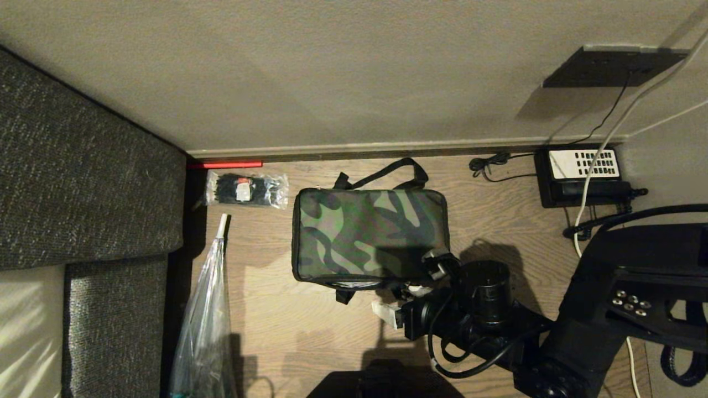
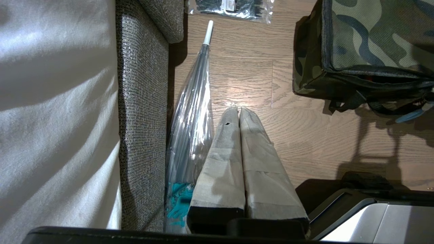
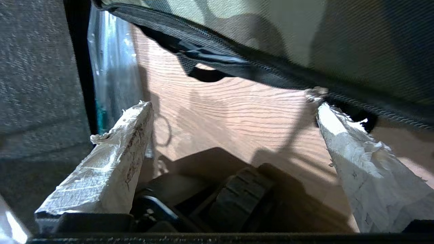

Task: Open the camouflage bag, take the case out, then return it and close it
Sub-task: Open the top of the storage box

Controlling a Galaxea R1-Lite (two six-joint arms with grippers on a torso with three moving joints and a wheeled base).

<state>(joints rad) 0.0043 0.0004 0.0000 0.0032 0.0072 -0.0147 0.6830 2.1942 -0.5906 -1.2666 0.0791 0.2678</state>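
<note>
The camouflage bag (image 1: 369,235) lies on the wooden floor near the wall, lid down, its black strap looping behind it. The case is hidden. My right gripper (image 1: 412,288) sits low at the bag's near right corner, jaws wide open with nothing between them. In the right wrist view that gripper (image 3: 230,101) spans bare floor, and one taped fingertip (image 3: 320,101) touches the bag's zipper edge (image 3: 271,73). My left gripper (image 2: 239,112) is parked above the floor beside the bag (image 2: 373,40), its taped fingers pressed together and holding nothing.
A clear folded umbrella (image 1: 204,320) lies along a grey upholstered edge (image 1: 83,166) on the left. A packet of black cable ties (image 1: 246,189) sits by the wall. A black desk phone (image 1: 583,174) with cables stands at the right.
</note>
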